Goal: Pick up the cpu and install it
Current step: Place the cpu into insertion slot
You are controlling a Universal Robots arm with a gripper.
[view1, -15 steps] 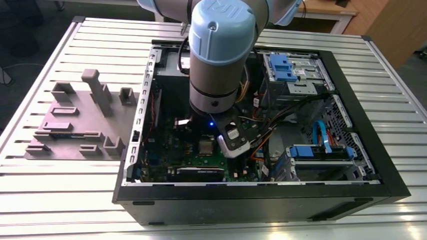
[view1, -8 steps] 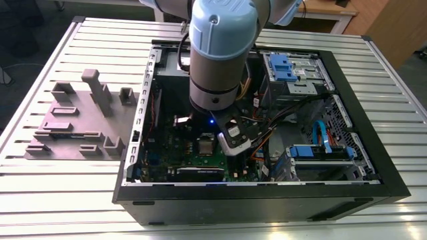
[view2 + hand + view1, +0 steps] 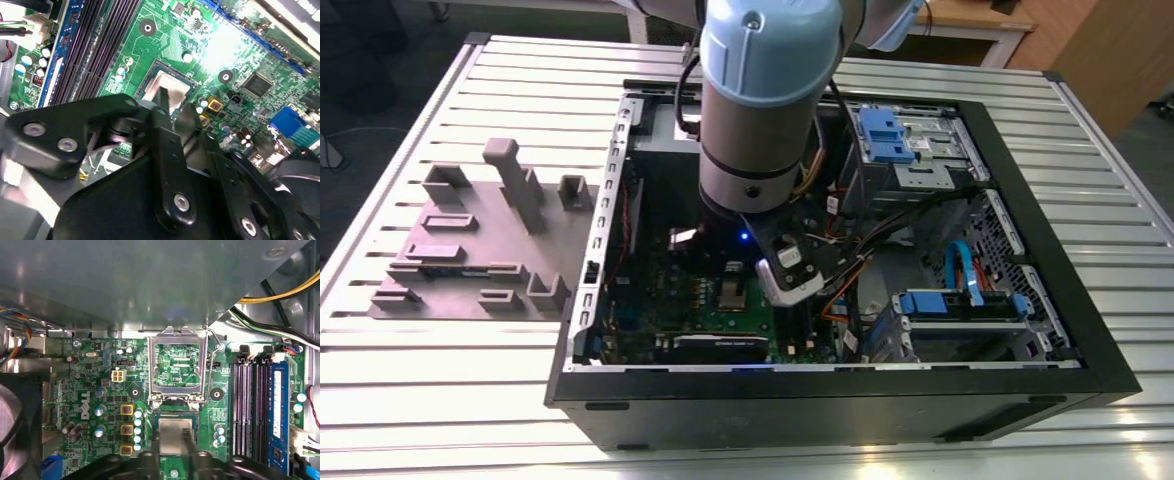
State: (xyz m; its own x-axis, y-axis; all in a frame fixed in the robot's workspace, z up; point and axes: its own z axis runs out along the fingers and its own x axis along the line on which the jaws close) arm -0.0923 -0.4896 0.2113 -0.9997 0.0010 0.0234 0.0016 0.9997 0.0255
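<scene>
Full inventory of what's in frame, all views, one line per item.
small flat square silver-grey cpu: one, silver-grey, at the motherboard socket
silver metal socket retention frame: one, silver, hinged up beside the cpu
green motherboard: one, green, inside the case
black open computer case: one, black, on the table
blue plastic drive brackets: two, blue, inside the case, exterior view's right
grey slotted parts fixture: one, grey, on the table, exterior view's left
silver slatted metal table: one, silver, under everything
robot arm: one, pale blue and grey, reaching into the case
gripper: one, black, over the cpu
</scene>
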